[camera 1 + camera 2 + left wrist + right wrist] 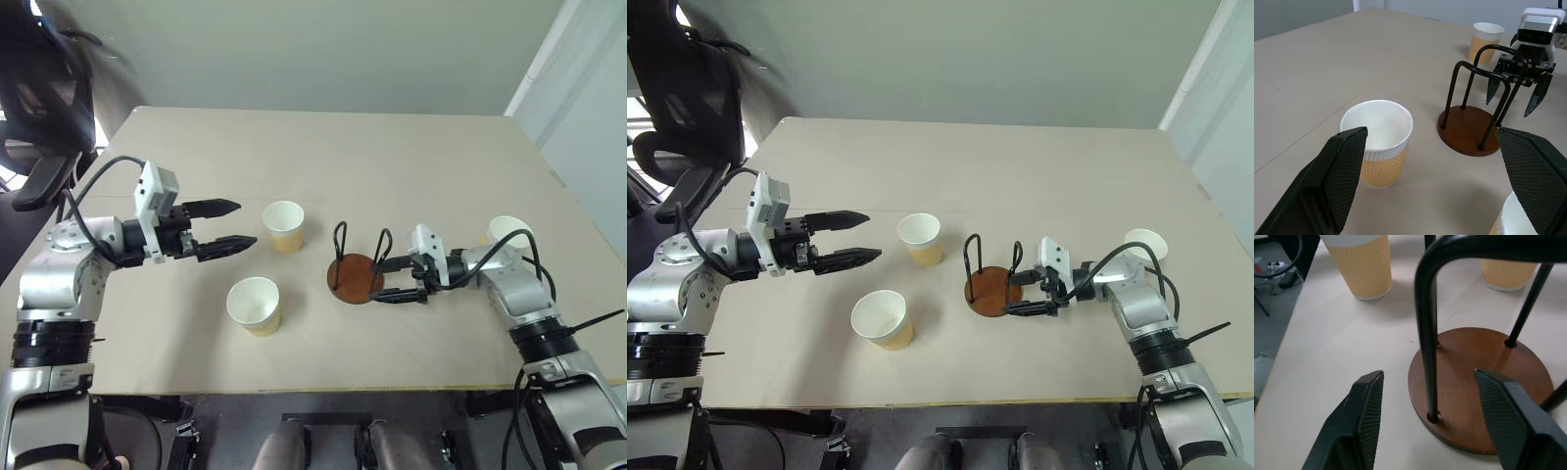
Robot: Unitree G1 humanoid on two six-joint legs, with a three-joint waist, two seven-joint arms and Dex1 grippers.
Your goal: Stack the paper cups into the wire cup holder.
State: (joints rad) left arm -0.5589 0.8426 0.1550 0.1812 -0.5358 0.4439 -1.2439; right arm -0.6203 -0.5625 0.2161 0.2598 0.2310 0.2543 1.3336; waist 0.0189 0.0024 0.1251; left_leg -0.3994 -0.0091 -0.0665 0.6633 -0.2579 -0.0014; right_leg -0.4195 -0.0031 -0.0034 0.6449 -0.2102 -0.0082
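Black ribbed fingers of the right gripper [399,281] stand apart, empty, beside the wire cup holder [356,269], its round reddish-brown base on the tan table [392,166]. Spread wide, the left gripper [233,224] hangs near two corrugated paper cups [284,225] [255,305]; a third cup [508,231] stands behind the right arm.

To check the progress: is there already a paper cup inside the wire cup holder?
No. The wire cup holder has a bare brown base between its loops, and all three paper cups stand on the table.
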